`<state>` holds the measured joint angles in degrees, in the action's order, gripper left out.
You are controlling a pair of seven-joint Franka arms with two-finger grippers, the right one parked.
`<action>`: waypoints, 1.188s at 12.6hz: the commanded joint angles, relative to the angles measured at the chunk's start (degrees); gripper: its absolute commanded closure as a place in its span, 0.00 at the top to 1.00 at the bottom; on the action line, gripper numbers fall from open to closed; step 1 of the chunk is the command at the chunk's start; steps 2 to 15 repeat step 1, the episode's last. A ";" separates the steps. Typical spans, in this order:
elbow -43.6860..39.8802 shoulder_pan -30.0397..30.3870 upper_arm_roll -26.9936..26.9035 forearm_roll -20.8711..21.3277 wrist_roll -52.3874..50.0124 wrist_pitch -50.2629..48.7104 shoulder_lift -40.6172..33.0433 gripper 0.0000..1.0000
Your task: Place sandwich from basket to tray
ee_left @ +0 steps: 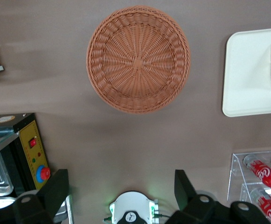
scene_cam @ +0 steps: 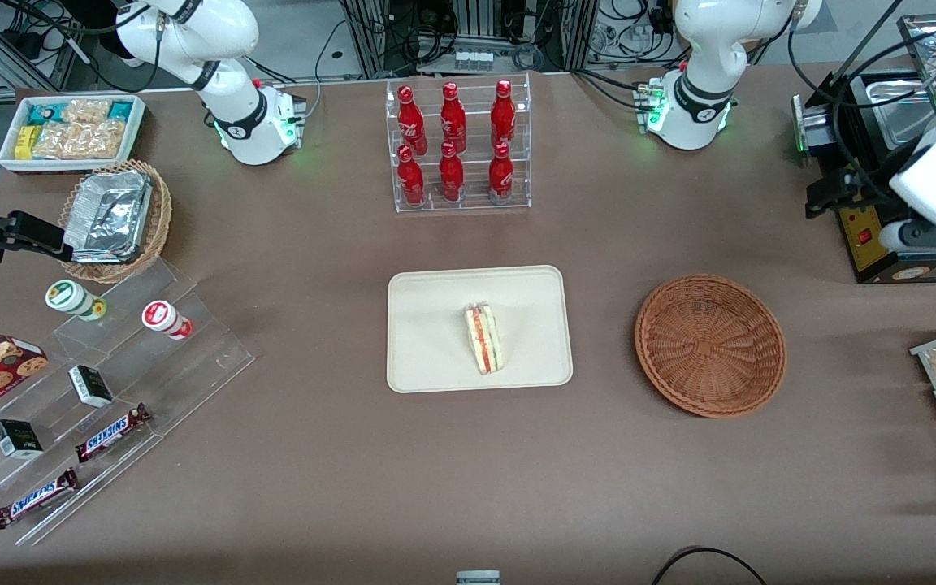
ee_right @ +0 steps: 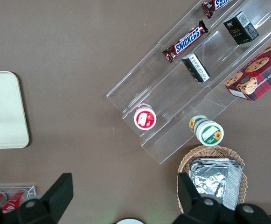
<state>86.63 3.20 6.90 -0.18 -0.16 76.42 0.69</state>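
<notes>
Wicker basket [ee_left: 138,59] lies empty below the pincer [ee_left: 121,196]; the sandwich [scene_cam: 483,339] rests on the tray [scene_cam: 427,357], well apart. Pincer fingers [ee_left: 184,186] are spread, holding nothing. Judged complete: retract high, clear of both.

"SNICKERS" on chocolate bars [scene_cam: 113,431]

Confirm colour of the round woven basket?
Reddish-brown round woven wicker basket; left wrist view shows it best.
</notes>
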 commanded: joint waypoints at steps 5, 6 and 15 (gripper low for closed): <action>1.09 0.41 0.13 -1.14 1.48 -1.88 -2.01 1.00; 1.09 0.41 0.13 -1.14 1.48 -1.88 -2.01 1.00; 1.09 0.41 0.13 -1.14 1.48 -1.88 -2.01 1.00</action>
